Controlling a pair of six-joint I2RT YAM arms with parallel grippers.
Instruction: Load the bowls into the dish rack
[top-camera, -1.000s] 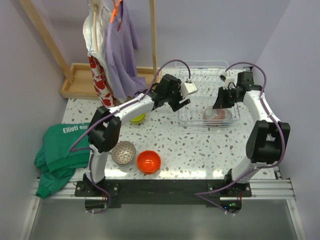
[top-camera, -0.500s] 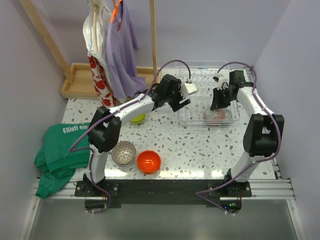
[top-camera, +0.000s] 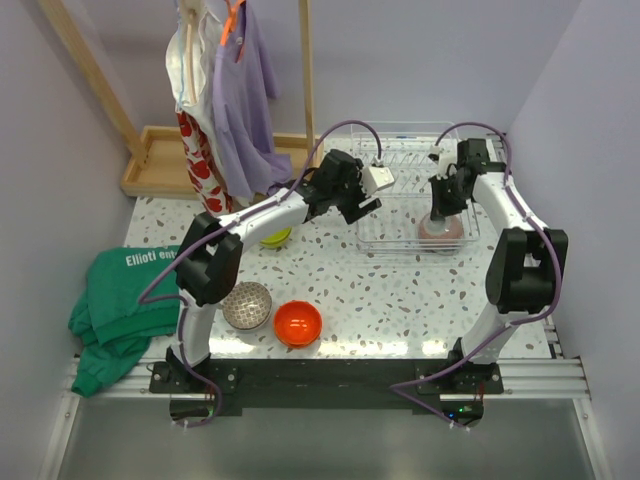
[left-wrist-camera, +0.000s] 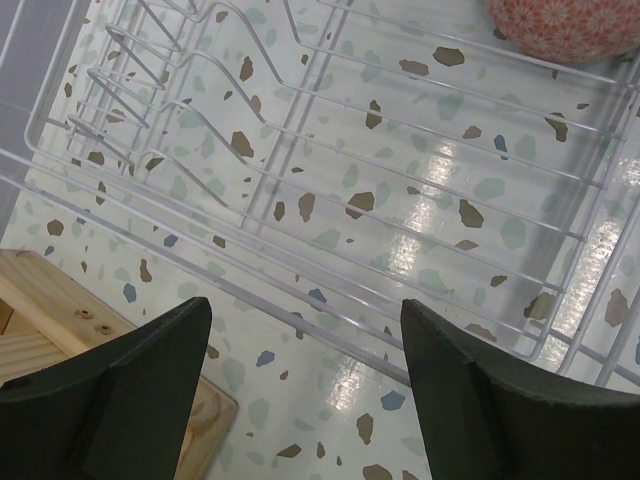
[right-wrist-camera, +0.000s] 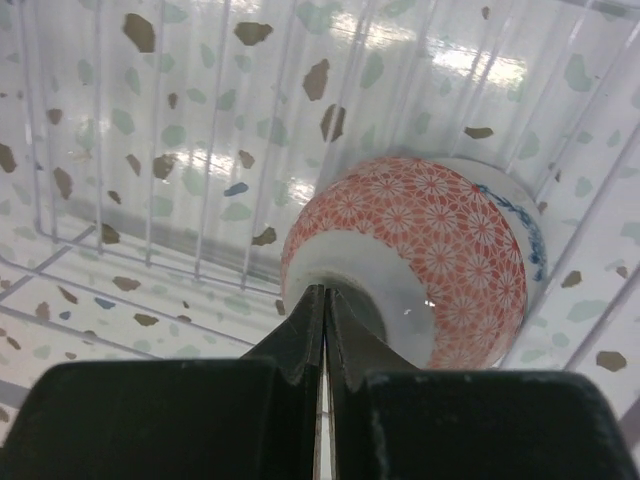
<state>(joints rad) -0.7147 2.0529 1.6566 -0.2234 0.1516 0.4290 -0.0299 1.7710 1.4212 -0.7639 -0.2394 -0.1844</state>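
Two lilac walls (top-camera: 450, 60) met behind a pale terrazzo counter (top-camera: 400, 300) flecked with brown and green, glossy enough to throw back the light. At its far left a wooden frame (top-camera: 305, 70) rose from a wooden tray (top-camera: 150, 165) with clothes (top-camera: 225, 100) hanging from it, and a green cloth (top-camera: 115, 300) lay crumpled over the near left edge. The dish rack (top-camera: 395, 215) sat at the far right of the counter, its thin wire prongs running in rows. Over the rack's left edge the left tool (left-wrist-camera: 305, 350) hung released, fingers wide apart, with nothing between them. The right tool (right-wrist-camera: 322, 300) reached down into the right part of the rack, clenched tight with no gap between its fingers. Their tips met right at the white foot of the pink-patterned bowl (right-wrist-camera: 440, 260), though real contact could not be told. That bowl lay inside the rack near its near right corner, tilted mouth-down, underside toward the tool, a strip of blue showing at its rim. Outside the rack, well apart from both tools, the lime green bowl (top-camera: 277, 238) sat partly hidden under the left arm. The orange-red bowl (top-camera: 298, 323) and the grey speckled bowl (top-camera: 247, 305) stood just beside each other toward the near edge.
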